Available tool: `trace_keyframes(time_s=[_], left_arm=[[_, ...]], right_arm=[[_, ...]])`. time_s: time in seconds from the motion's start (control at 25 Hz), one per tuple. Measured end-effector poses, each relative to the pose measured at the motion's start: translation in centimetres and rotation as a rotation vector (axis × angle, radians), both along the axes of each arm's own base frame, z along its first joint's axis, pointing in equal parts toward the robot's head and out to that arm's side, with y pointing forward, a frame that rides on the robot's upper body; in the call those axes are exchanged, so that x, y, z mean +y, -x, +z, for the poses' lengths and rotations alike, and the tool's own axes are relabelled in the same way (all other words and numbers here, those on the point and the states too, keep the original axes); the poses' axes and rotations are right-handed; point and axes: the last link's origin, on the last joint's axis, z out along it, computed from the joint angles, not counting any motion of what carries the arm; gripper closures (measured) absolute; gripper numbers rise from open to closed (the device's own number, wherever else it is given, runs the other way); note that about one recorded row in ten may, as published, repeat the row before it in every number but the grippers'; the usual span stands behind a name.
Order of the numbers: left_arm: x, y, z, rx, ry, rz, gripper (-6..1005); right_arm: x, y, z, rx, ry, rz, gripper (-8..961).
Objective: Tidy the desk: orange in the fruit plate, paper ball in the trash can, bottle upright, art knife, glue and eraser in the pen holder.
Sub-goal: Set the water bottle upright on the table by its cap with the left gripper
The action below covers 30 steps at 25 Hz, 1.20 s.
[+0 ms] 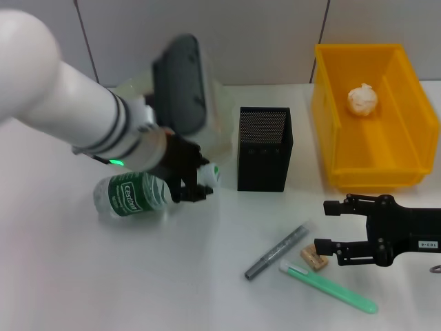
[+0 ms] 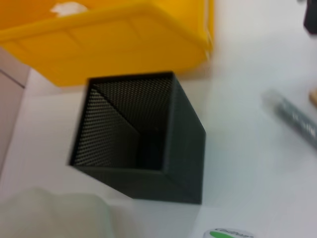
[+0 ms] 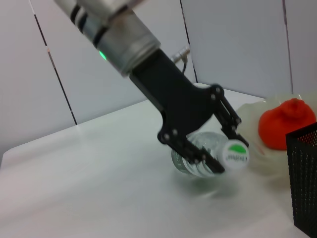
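Note:
A clear water bottle (image 1: 132, 194) with a green label lies on its side at the left. My left gripper (image 1: 190, 176) is shut on its neck by the white cap (image 1: 211, 173); the right wrist view shows its fingers (image 3: 199, 159) on both sides of the bottle (image 3: 198, 148). A black mesh pen holder (image 1: 264, 149) stands mid-table and also shows in the left wrist view (image 2: 143, 144). A grey pen-like tool (image 1: 278, 249), a green stick (image 1: 332, 281) and a tan eraser (image 1: 313, 258) lie at the front right. My right gripper (image 1: 328, 225) is open just beyond the eraser. The orange (image 3: 288, 122) sits on a translucent plate (image 1: 222, 116).
A yellow bin (image 1: 400, 148) at the back right holds the white paper ball (image 1: 362, 99). It stands close beside the pen holder. The plate lies behind my left arm.

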Motion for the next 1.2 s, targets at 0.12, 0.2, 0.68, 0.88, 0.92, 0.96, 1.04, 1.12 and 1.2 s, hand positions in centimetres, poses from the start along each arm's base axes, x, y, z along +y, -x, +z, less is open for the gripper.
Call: trace_keyframes(time_s=[0.12,0.2,0.68,0.88,0.92,0.96,1.04,1.12,1.2], left_arm=[[0.0,-0.1,1.5,-0.076,-0.002,0.058,550],[0.0,-0.1,2.8,-0.145,-0.007,0.101,552],[0.3,2.3,9.0,-0.508,-0.02,0.301,556],[-0.2,5.1,11.6,-0.673,-0.035,0.376,556],[-0.2,5.1,11.6,-0.673,-0.035,0.376,556],[-0.4,5.7,12.0,-0.708,-0.033,0.391,556],[-0.7,6.5,12.7,-0.759,-0.036,0.401,556],[-1.0,7.1,13.0,-0.774,-0.043,0.406,556],[-1.3,7.8,13.3,-0.79,-0.06,0.405,556]], right_arm=[[0.0,0.1,0.0,0.001,0.001,0.003,134],[0.1,0.1,0.0,0.001,0.001,0.004,134],[0.1,0.3,-0.2,0.004,0.003,0.012,134],[0.1,0.3,-0.2,0.004,0.003,0.012,135],[0.1,0.4,-0.1,0.005,0.003,0.012,135],[0.2,0.4,-0.1,0.005,0.004,0.015,135],[0.2,0.5,-0.1,0.005,0.004,0.017,135],[0.3,0.5,-0.1,0.004,0.004,0.019,135],[0.3,0.6,-0.1,0.004,0.003,0.02,135]])
